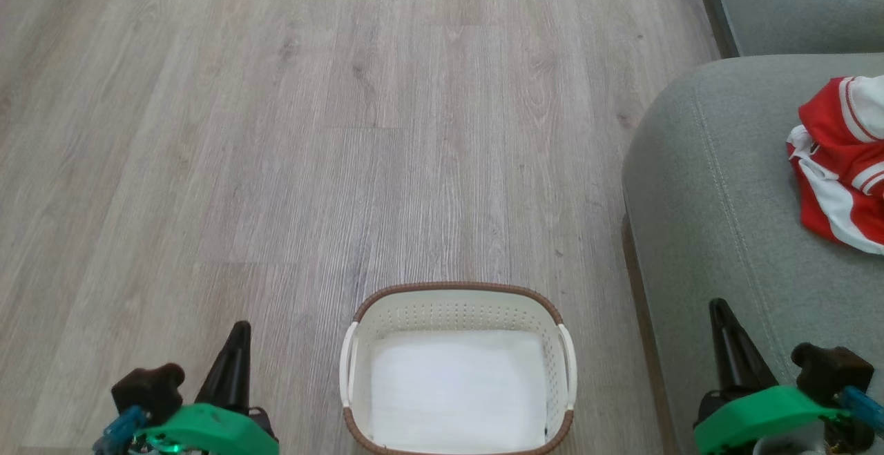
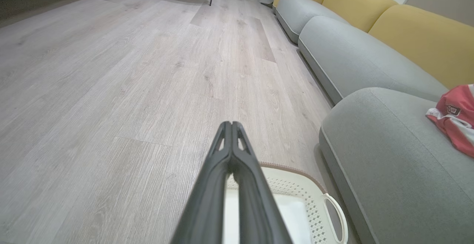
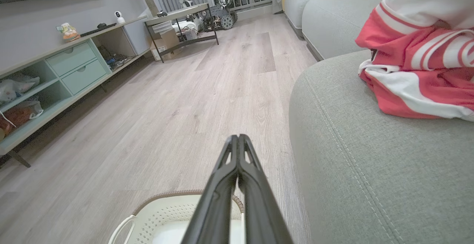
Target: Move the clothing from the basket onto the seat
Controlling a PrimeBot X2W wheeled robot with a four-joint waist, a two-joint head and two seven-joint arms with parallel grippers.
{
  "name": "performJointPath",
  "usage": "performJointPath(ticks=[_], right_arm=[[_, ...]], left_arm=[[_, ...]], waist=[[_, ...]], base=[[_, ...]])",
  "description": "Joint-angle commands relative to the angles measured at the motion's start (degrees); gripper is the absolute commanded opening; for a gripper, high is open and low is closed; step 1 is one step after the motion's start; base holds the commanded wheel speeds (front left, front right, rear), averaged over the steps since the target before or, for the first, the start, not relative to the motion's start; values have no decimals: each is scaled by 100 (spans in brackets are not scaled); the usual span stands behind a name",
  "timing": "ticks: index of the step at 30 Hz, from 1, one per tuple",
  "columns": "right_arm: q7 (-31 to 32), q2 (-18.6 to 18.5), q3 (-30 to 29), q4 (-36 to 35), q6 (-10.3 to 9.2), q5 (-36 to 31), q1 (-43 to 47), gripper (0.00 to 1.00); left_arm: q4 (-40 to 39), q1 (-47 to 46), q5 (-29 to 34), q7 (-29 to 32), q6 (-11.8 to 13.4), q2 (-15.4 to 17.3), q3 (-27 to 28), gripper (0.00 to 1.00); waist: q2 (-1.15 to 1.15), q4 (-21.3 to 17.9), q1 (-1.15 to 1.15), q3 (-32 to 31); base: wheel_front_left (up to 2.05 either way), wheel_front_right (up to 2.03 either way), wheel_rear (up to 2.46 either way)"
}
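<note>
Left tool [image 2: 231,125] clenched empty | right tool [image 3: 237,137] clenched empty | basket [image 1: 456,289] empty | risk: nudged clothing [image 1: 836,158] may slide off seat [image 1: 704,199]

Floor [image 1: 276,130]: we see pale grey wood-look planks running the length of the room.
On the floor: the cream basket [image 1: 456,288] with its brown rim stands upright near the seat [image 1: 704,186], a strip of planks between them.
Seat: a grey-green cushion with a stitched seam, resting low on the floor.
On the seat: the red-and-white clothing [image 1: 836,165] lies in a crumpled heap, back from the rounded corner.
Further along: we make out more grey sofa cushions [image 2: 344,55] and a low cabinet [image 3: 55,77] opposite.
</note>
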Motion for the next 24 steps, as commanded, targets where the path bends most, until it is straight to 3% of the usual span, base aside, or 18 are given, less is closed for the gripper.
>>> performJointPath(ticks=[1, 24], right_arm=[[54, 1, -49, -180, 0, 147, -224, 0], [426, 63, -159, -123, -1, 1539, -405, 0]], left_arm=[[-183, -225, -125, 38, -35, 2, 108, 0], [-206, -357, -1368, 416, -143, -141, 465, 0]], waist=[[0, -4, 0, 0], [0, -72, 0, 8]], base=[[0, 0, 0], [0, 0, 0]])
